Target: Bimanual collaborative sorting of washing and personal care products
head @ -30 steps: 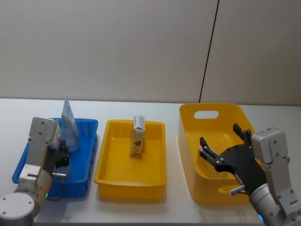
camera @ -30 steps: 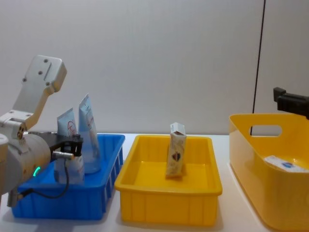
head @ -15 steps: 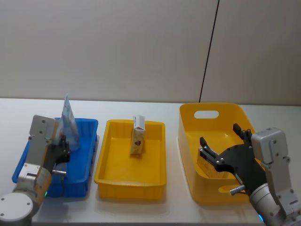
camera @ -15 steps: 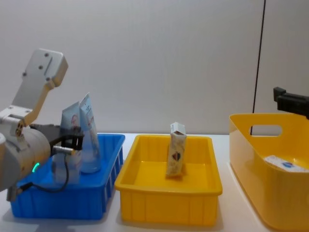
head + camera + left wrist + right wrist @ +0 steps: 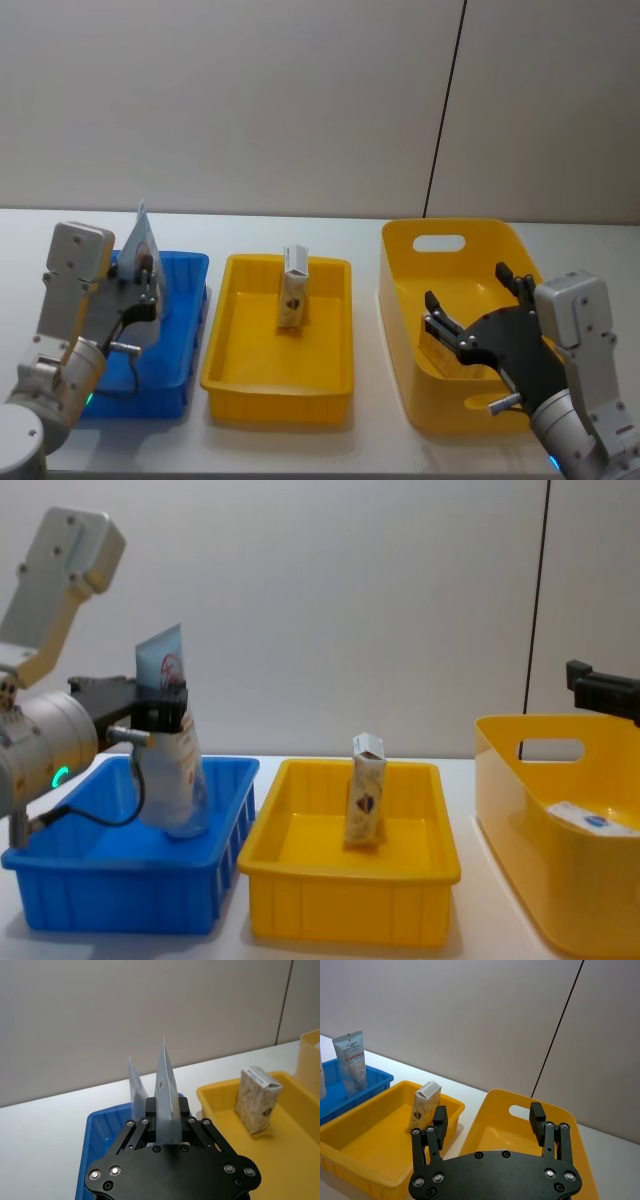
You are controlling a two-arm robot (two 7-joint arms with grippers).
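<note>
L tool (image 5: 160, 708) clamped on a tube (image 5: 160, 658) w/ red mark, held up over blue bin (image 5: 110, 880). 2nd tube (image 5: 134, 1085) stands beside it. R tool (image 5: 468, 288) fingers apart, over big yellow bin (image 5: 450, 232). Carton (image 5: 292, 298) upright in middle yellow tray (image 5: 275, 385).

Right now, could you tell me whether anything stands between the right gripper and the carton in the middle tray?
Nothing visible does. The open right gripper hangs above the yellow bin; the carton stands alone in the middle tray, with only the bin's wall lower between them.
</note>
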